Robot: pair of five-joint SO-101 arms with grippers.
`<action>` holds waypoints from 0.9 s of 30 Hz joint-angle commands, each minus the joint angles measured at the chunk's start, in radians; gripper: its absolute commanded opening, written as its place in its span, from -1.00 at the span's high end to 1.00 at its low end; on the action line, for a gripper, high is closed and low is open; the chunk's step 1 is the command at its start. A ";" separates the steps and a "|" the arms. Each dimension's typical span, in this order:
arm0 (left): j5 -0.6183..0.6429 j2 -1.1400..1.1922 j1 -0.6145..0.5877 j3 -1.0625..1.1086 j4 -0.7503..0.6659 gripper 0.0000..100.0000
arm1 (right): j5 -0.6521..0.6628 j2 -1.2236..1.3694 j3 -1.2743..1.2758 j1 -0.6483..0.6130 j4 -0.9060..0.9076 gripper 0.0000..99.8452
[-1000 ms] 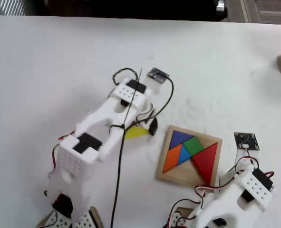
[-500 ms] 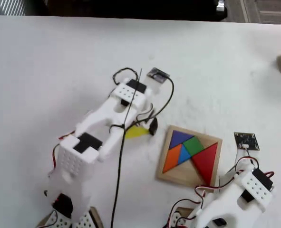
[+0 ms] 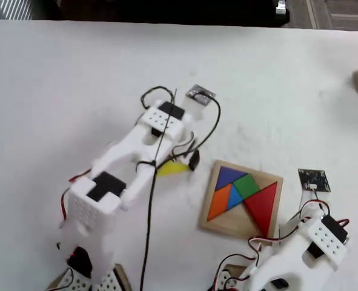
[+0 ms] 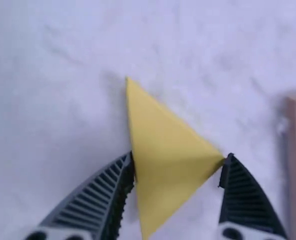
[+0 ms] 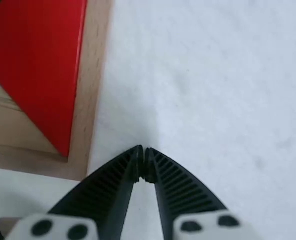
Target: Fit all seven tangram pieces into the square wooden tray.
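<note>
Grasping the yellow triangle [image 3: 171,169], just left of the tray [image 3: 230,225].
The tray's near part is bare. The left gripper [image 4: 177,165] has its jaws against the triangle's sides and seems to be gripping it. The next move is to carry it right to that gap. The right gripper [image 5: 142,162] is closed and empty, beside the tray's near right corner.

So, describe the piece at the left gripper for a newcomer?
Find the square wooden tray on the white table. Just outside it, a flat yellow triangle lies between the left gripper's fingers. It alone is yellow and lies on bare table.
</note>
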 commanded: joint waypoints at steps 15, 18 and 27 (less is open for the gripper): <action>0.014 -0.081 0.013 0.009 -0.018 0.49 | 0.008 -0.022 -0.005 -0.007 -0.010 0.96; 0.015 -0.082 0.038 0.011 -0.008 0.49 | 0.008 -0.022 -0.005 -0.007 -0.010 0.96; 0.018 -0.186 0.102 0.058 0.018 0.49 | 0.008 -0.022 -0.005 -0.007 -0.013 0.96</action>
